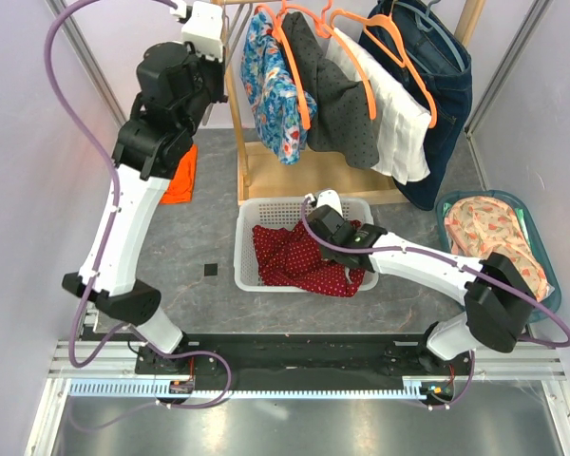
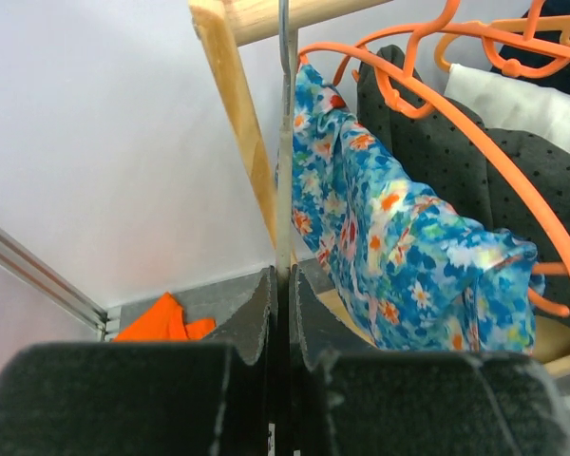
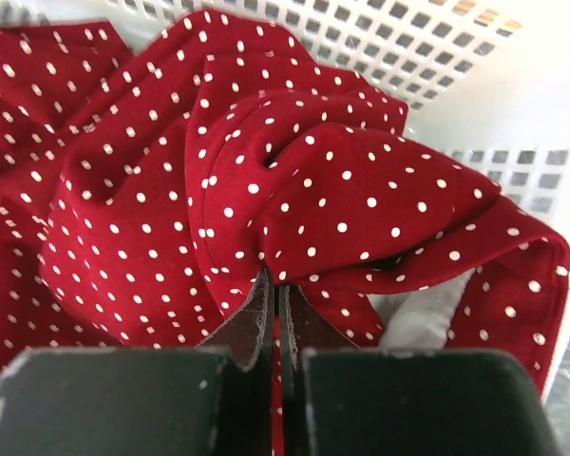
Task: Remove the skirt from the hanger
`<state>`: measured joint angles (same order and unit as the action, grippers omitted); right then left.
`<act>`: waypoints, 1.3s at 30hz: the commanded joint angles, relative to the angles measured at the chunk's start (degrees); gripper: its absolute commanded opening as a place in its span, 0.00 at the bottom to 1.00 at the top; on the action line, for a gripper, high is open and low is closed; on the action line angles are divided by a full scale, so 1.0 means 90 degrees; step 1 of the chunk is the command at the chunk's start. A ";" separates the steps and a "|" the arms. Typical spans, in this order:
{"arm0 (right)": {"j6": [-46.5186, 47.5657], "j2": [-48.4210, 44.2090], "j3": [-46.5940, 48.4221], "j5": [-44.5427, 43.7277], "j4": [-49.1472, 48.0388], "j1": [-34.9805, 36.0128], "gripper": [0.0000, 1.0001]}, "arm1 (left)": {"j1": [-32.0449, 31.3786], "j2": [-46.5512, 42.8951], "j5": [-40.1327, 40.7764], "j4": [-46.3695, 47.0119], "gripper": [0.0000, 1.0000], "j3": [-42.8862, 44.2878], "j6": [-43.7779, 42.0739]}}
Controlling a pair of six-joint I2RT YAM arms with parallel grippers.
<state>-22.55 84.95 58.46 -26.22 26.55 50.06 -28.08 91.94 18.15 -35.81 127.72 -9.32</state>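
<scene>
The red skirt with white dots [image 1: 290,255] lies crumpled in the white basket [image 1: 256,211]. My right gripper [image 3: 275,290] is low in the basket and shut on a fold of the skirt [image 3: 313,171]; in the top view its wrist [image 1: 328,223] sits over the basket's right side. My left gripper [image 2: 283,285] is raised at the wooden rack's left post [image 2: 237,123] and shut on a thin grey metal hanger wire [image 2: 285,142] that runs up to the rail. In the top view the left gripper [image 1: 209,24] is at the top edge. Other parts of that hanger show beside and below the gripper.
The wooden rack holds a blue floral garment [image 1: 275,85], a dark dotted one [image 1: 337,104] and a white one [image 1: 399,119] on orange hangers, and denim [image 1: 446,95] on a grey-blue one. An orange cloth [image 1: 180,180] lies left. A teal basket [image 1: 527,214] with floral cloth stands right.
</scene>
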 commanded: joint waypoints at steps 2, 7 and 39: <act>-0.0385 -0.0015 -0.0157 0.0091 -0.0742 -0.0035 0.00 | -0.0006 0.0496 0.0219 0.0356 0.02 0.0847 -0.0273; -0.0464 0.0005 -0.0421 0.0256 -0.1123 -0.0045 0.00 | -0.0006 0.1170 0.0307 0.0434 0.02 0.1569 -0.0322; -0.0786 -0.0659 -0.1085 0.0911 -0.2023 -0.0045 0.48 | 0.0395 0.0615 -0.0327 0.0737 1.00 0.0643 0.0528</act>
<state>-29.82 79.70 46.33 -17.58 8.91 49.69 -23.42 106.19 17.43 -31.62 133.14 -6.39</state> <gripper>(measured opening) 0.396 0.993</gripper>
